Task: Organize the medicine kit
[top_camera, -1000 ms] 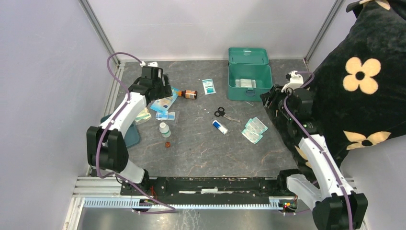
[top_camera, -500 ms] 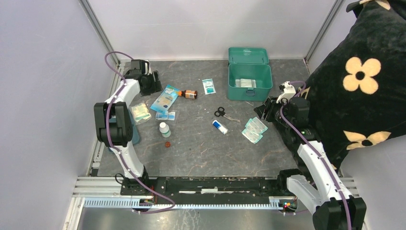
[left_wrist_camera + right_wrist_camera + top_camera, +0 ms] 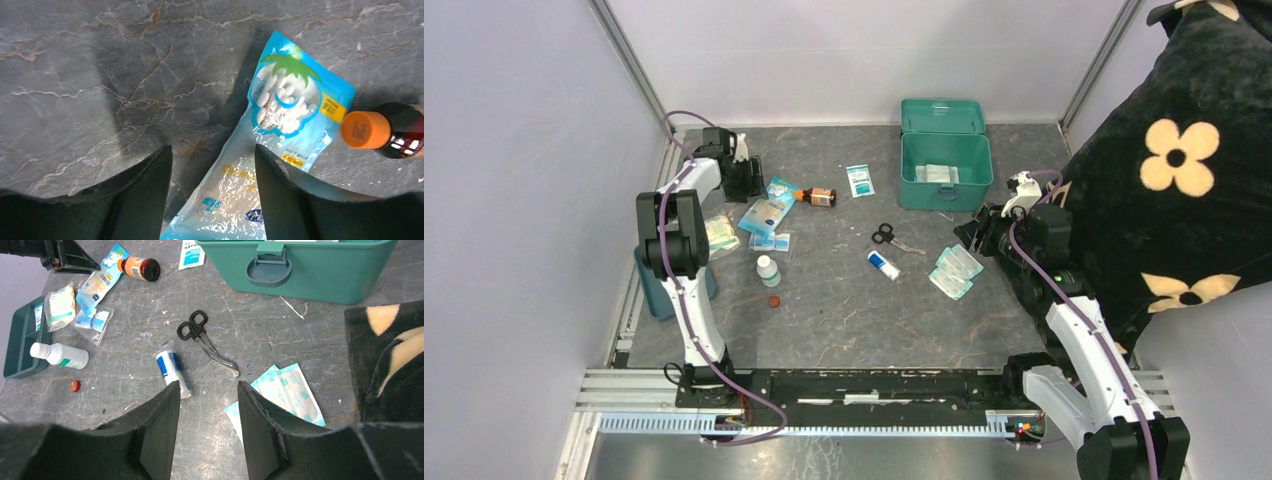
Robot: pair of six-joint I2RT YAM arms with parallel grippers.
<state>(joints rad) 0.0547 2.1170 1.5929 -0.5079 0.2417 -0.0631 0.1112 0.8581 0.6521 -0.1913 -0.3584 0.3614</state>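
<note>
The open medicine kit (image 3: pixel 945 197) holds pale flat packets (image 3: pixel 936 173).

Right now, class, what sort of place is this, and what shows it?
Likely a robot lab test cell: a left arm and right arm bolted to a metal rail, plain walls around the table, an open medicine kit.

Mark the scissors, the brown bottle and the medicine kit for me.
scissors (image 3: pixel 204 341), right wrist view, on the pivot.
brown bottle (image 3: pixel 372 131), left wrist view, on its orange cap.
medicine kit (image 3: pixel 945 199), top view, on its front wall.
</note>
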